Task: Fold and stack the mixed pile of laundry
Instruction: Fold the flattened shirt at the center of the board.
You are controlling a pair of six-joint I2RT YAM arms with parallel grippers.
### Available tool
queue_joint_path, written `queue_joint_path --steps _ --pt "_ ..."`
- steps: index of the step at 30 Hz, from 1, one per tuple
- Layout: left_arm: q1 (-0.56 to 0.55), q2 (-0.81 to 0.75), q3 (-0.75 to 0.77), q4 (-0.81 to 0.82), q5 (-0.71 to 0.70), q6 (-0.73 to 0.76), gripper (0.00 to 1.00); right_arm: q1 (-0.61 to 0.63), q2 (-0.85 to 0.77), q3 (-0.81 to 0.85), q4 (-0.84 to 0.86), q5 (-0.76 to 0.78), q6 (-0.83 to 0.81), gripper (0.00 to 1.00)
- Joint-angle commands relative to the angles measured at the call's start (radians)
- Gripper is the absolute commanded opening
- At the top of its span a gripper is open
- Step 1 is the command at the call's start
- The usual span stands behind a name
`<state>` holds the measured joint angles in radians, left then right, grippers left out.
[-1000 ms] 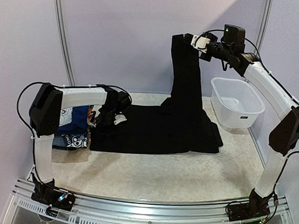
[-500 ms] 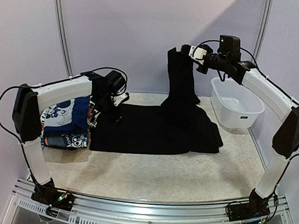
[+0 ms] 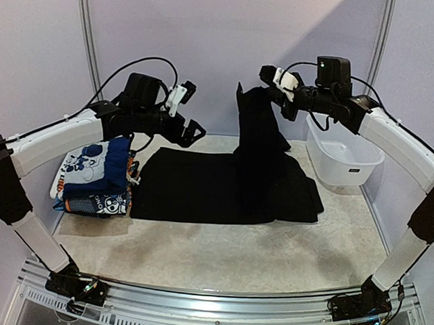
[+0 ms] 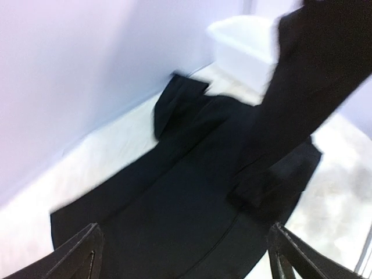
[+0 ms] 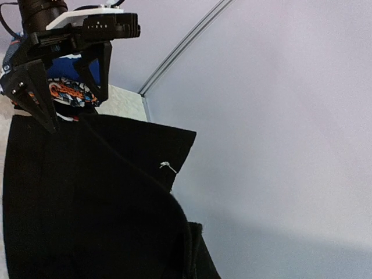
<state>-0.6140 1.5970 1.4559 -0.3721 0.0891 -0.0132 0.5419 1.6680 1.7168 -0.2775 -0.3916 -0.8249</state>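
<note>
Compared with a second ago, the left gripper (image 3: 190,111) is now standing lifted clear of the left edge of the large plain black cloth garment (image 3: 215,188), jaws spread wide and empty. The right gripper (image 3: 275,83) is still pinching a raised end of that garment, now carried lower and further left. The rest of the garment is lying flat on the mottled beige table top (image 3: 219,255), between the folded blue cartoon-print stack (image 3: 98,171) and the white plastic tub (image 3: 344,152), with pale lilac walls (image 3: 209,44) enclosing the bay. Black cloth is hiding the right fingertips, and motion is blurring the left wrist view.
</note>
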Motion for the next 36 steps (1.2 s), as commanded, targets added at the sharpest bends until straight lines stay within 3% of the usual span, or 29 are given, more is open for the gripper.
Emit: queue_joint_path --steps 1,4,11,19,27,29,31,36 --pt "-0.039 -0.019 0.075 0.085 0.132 0.112 1.0 0.025 -0.047 -0.058 -0.045 -0.025 0.137 0.0" --pt "-0.05 0.021 0.181 0.036 0.233 0.07 1.0 0.043 -0.07 -0.084 -0.046 -0.016 0.156 0.0" --pt "-0.114 0.071 0.267 0.019 0.32 0.045 0.98 0.087 -0.079 -0.095 -0.064 0.034 0.174 0.0" --pt "-0.134 0.088 0.302 -0.07 0.316 0.046 0.96 0.106 -0.053 -0.054 -0.099 0.089 0.207 0.0" --pt "-0.157 0.155 0.357 -0.094 0.252 0.04 0.84 0.116 -0.05 -0.054 -0.091 0.085 0.231 0.0" --pt "-0.162 0.174 0.371 -0.09 0.251 0.038 0.77 0.119 -0.048 -0.054 -0.092 0.083 0.234 0.0" --pt "-0.166 0.195 0.391 -0.097 0.256 0.037 0.63 0.119 -0.045 -0.052 -0.091 0.083 0.236 0.0" --pt "-0.174 0.219 0.404 -0.085 0.248 0.04 0.07 0.118 -0.042 -0.052 -0.09 0.09 0.24 0.0"
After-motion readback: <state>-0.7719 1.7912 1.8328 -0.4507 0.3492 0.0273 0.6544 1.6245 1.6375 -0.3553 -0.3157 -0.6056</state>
